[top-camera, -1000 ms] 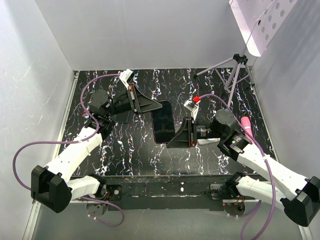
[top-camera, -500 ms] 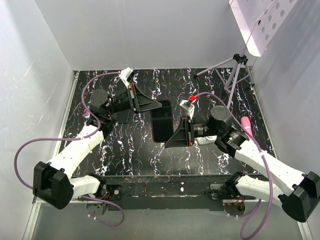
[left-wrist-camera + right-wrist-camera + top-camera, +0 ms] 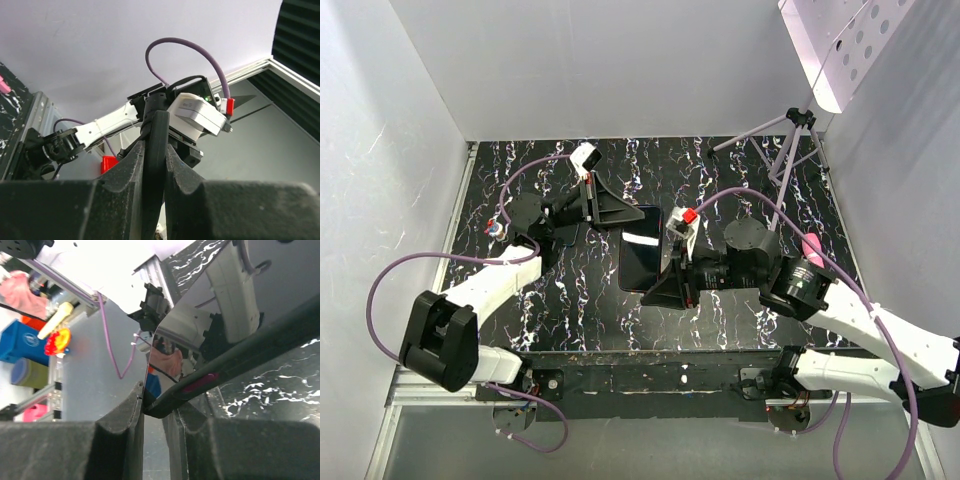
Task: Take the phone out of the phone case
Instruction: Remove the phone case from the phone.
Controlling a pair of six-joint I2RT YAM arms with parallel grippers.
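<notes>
In the middle of the black table (image 3: 720, 170) with white streaks, the phone (image 3: 642, 252) lies between the two arms, with its shiny dark screen facing up. The left gripper (image 3: 628, 214) is at its far left corner. The right gripper (image 3: 650, 292) is at its near end. Both are touching it.

From the left wrist, the two fingers (image 3: 127, 172) are pressed close together on a thin black edge. That edge is the phone case (image 3: 156, 145). So the left gripper is closed and pinching the case.

From the right wrist, the fingers are close together too, with a thin dark edge squeezed between them. A strip of red shows along that edge, and the shiny screen beside it mirrors the arm. So the right gripper is closed and pinching the phone.

From above, the phone and the case look like one dark shape, so I cannot tell how far out the phone is. I also cannot tell if it rests on the table or is held up a little.

A tripod (image 3: 790, 140) stands near the far right corner, well apart from the phone
</notes>
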